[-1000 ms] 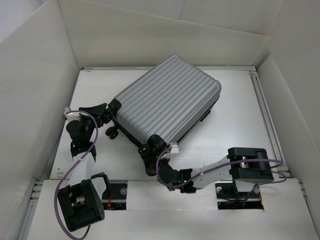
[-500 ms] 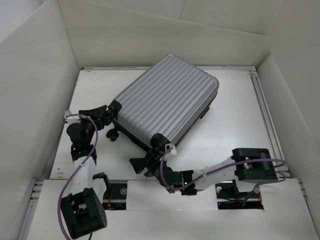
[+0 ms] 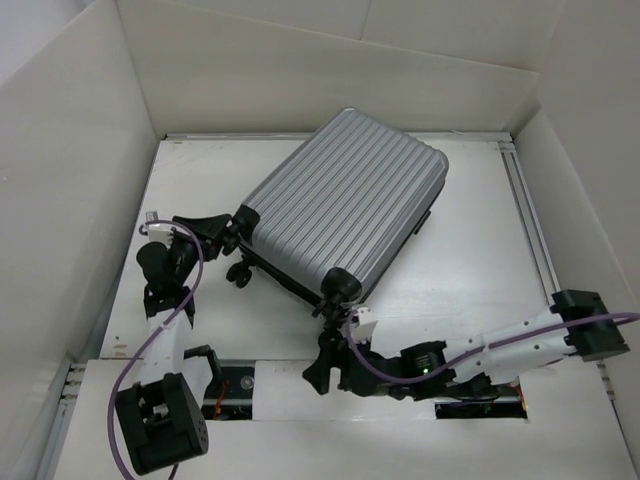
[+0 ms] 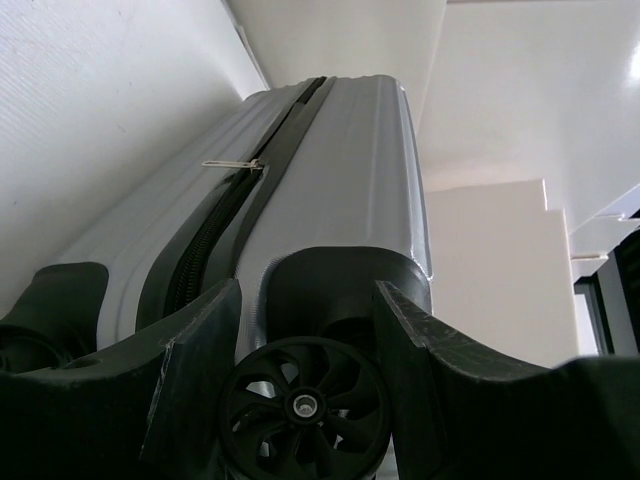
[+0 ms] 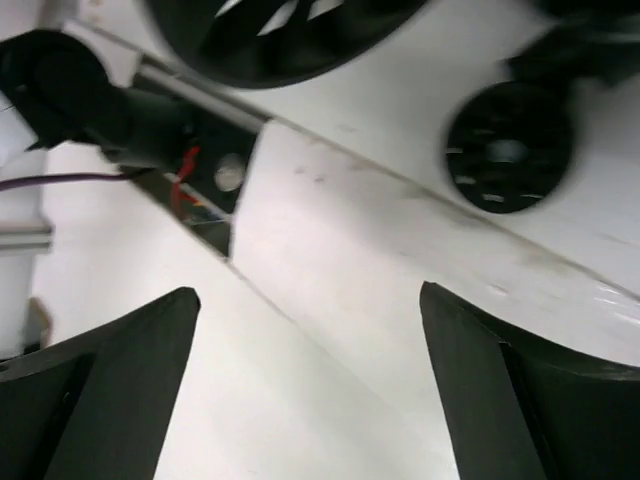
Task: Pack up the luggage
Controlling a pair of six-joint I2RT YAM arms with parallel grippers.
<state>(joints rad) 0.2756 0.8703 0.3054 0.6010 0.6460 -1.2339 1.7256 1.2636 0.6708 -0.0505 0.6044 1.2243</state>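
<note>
White worktop [image 3: 470, 290] boxed in by white walls [image 3: 300, 70]. Luggage [image 3: 345, 205] lies closed with its ribbed shell up, angled across the far middle, wheels toward the near left. Left gripper [image 3: 230, 232] is at its left wheel corner. Only the left wrist view shows the jaws spread either side of a wheel [image 4: 305, 405], plus the closed zip [image 4: 200, 250]. Right gripper [image 3: 322, 365] is by the worktop's near edge, just below the near wheel [image 3: 343, 285]. Right wrist view shows its jaws spread, nothing between.
</note>
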